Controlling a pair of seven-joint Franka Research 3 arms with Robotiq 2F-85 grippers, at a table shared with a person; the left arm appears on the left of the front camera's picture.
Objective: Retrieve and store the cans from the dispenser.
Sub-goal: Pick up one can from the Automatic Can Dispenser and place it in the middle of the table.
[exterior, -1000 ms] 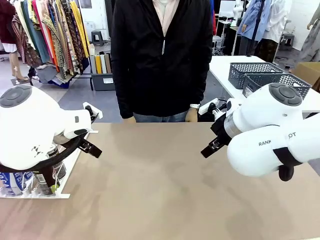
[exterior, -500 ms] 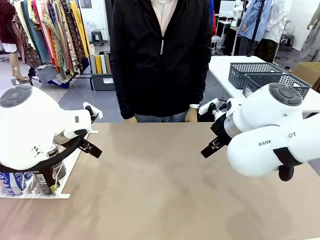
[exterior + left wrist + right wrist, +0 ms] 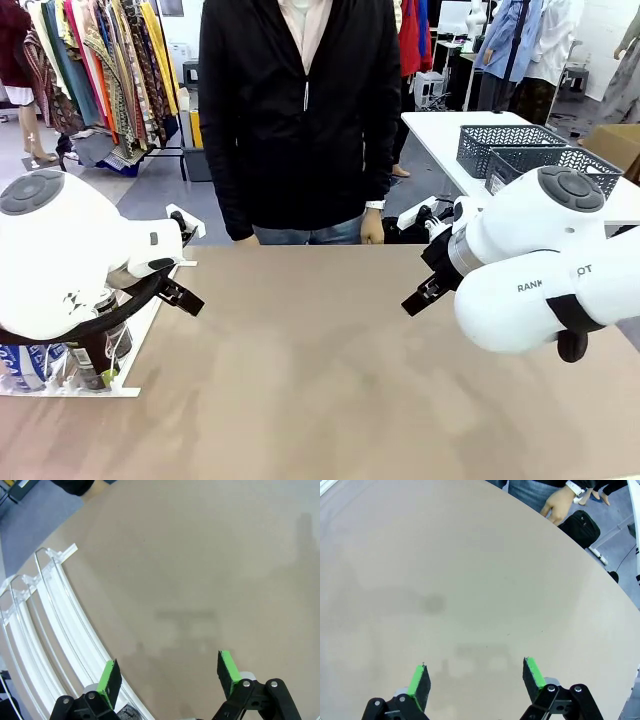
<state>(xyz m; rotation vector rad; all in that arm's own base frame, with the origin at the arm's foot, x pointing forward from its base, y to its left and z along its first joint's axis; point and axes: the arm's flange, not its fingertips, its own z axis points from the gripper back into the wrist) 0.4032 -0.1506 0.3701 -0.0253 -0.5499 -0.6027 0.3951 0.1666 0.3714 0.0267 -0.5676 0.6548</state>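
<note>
Right, front view: the dispenser [image 3: 140, 350] sits at the surface's [image 3: 320, 370] left edge, under the left arm [image 3: 70, 250], with cans [image 3: 28, 366] in its near end. A person [image 3: 300, 120] stands at the far side. Left wrist view: left hand [image 3: 167, 672] spread wide, holding nothing, one finger over the dispenser's white rails, the other over bare surface. Right wrist view: right hand [image 3: 476, 677] wide too, nothing between the pads, hovering over bare surface.
</note>
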